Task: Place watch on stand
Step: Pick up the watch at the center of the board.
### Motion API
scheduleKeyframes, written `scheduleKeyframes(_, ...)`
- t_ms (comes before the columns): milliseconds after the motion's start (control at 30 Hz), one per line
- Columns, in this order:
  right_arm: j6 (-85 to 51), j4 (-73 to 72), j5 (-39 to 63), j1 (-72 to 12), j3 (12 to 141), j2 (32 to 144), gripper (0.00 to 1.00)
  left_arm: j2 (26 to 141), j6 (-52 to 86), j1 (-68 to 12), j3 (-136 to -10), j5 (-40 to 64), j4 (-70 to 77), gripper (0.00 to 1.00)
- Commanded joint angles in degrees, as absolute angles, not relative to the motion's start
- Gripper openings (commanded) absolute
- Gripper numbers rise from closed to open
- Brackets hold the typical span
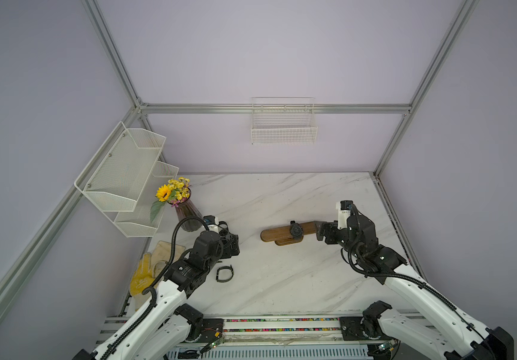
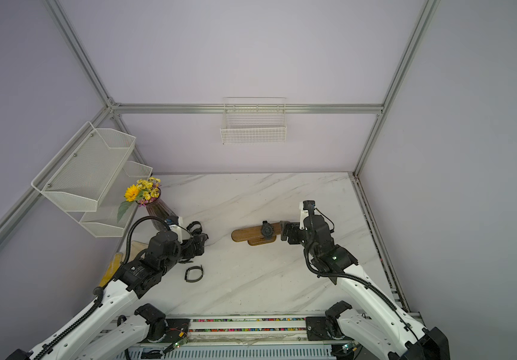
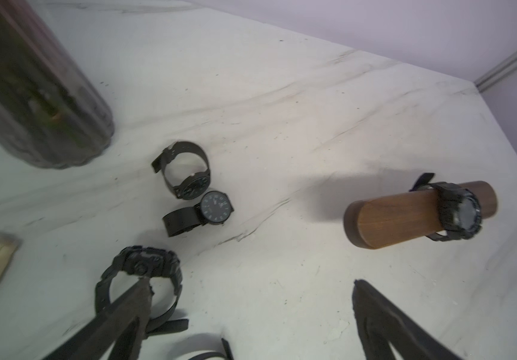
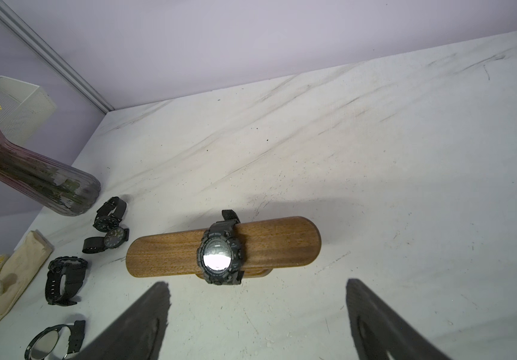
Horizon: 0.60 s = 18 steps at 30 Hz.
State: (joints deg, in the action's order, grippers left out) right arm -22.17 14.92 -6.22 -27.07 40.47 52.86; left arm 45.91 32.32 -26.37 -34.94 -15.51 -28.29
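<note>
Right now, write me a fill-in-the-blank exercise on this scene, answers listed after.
1. The stand carries exactly ____ watch.
2. The stand's bar is made of ____.
3. The fingers of the right gripper are ____, with nothing between them.
4. The biggest bloom in the vase is a ____.

Answers: one; wood; open; sunflower.

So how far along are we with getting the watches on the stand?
One watch is around the stand. Nothing is held: left tool and right tool are both open, the left one beside a chunky watch. Four remain on the table: that one, a pair by the vase, and a slim watch.
</note>
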Motion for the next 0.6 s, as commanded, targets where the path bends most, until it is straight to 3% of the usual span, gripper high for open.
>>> scheduleKeyframes(0,-23.99,11.89,-4.59,-27.25,39.88,53.67,0.91,48.29,38.07,-24.96,-33.92,-21.99,-36.17,1.00)
scheduleKeyframes(67,-24.14,12.04,-4.66,-27.22,40.16,54.69,0.90,50.45,37.88,-24.89,-33.30,-22.34,-35.84,1.00)
scheduleKeyframes(333,-24.27,9.08,-3.46,-27.25,39.11,55.64,0.90,65.26,37.62,-24.87,-37.06,-20.69,-34.28,0.78)
scheduleKeyframes(567,-24.06,9.48,-3.56,-27.29,38.85,55.36,0.90,69.11,39.02,-24.79,-36.84,-20.34,-33.39,0.66)
